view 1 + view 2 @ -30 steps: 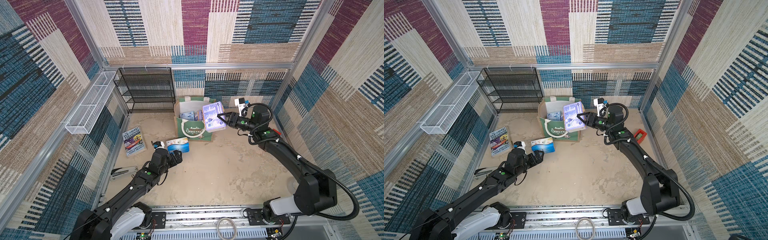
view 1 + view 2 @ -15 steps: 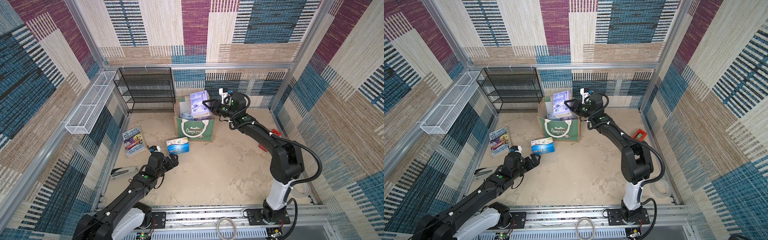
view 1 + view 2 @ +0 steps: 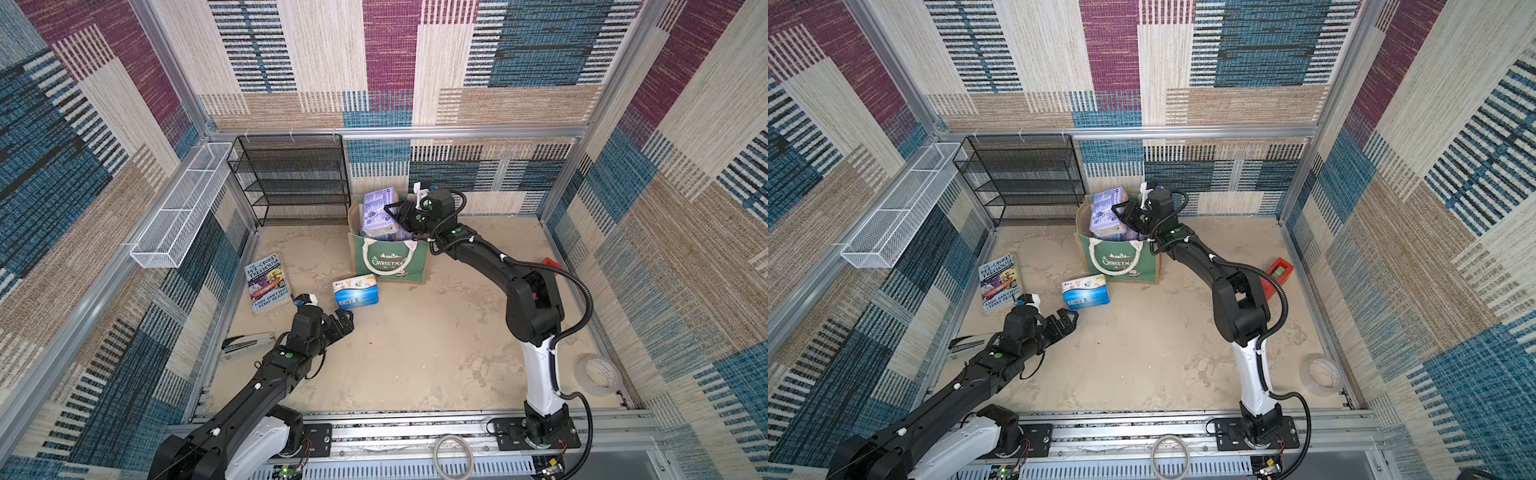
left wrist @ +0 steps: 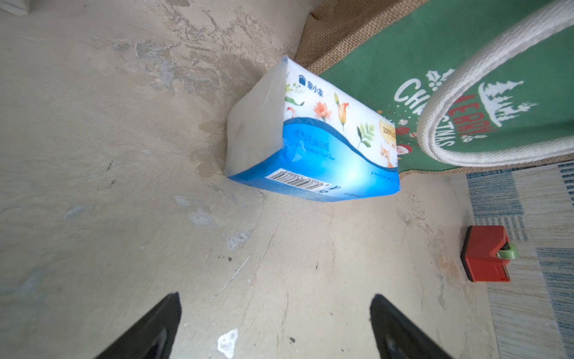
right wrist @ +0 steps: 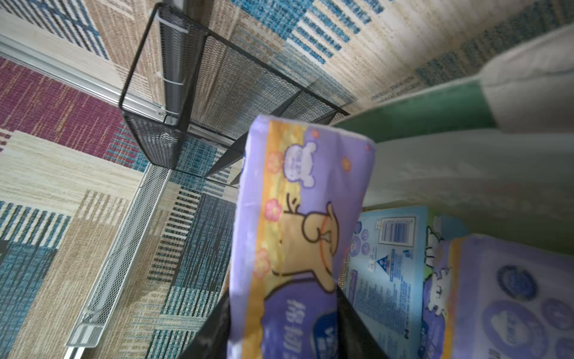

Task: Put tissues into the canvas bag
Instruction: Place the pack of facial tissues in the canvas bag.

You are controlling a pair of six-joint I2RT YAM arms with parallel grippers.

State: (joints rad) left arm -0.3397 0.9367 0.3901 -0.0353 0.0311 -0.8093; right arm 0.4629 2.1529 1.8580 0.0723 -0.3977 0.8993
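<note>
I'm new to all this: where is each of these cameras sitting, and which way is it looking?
Top views: high overhead, looking down on the whole booth; both arms show, with left gripper and right gripper.
Left wrist: on the left arm, low, facing the blue-white pack and canvas bag; its open fingers show.
Right wrist: on the right arm, at the bag's mouth; its fingers clamp the lavender pack.
Shared: both wrist views see the bag.
</note>
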